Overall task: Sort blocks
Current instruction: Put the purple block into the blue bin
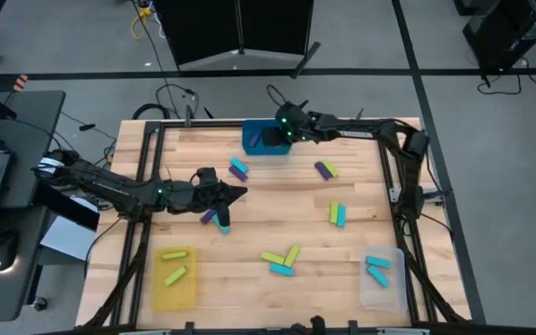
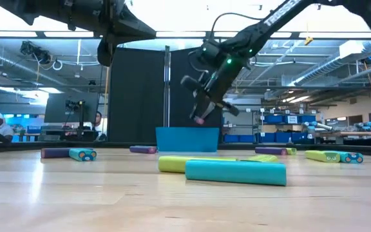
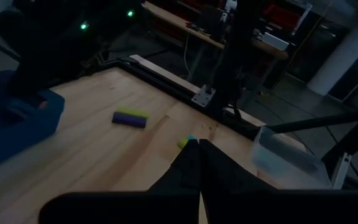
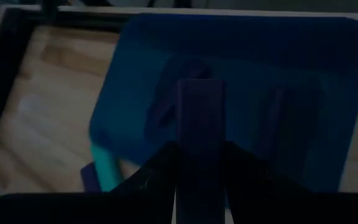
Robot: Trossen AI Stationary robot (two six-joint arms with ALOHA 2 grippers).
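One purple block [image 4: 199, 118] pinched lengthwise in right gripper [image 4: 199, 163], hanging over blue bin [image 4: 328, 93]. Looks rigid, light, smooth: grip across the long flat sides, mid-length. Left gripper [image 1: 235, 194] fingers pressed together, empty, mid-table.

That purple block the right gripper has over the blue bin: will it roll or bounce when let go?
The purple block looks flat-sided, so it probably won't roll. It seems rigid and light, so a small bounce is possible. The blue bin walls should likely contain it.
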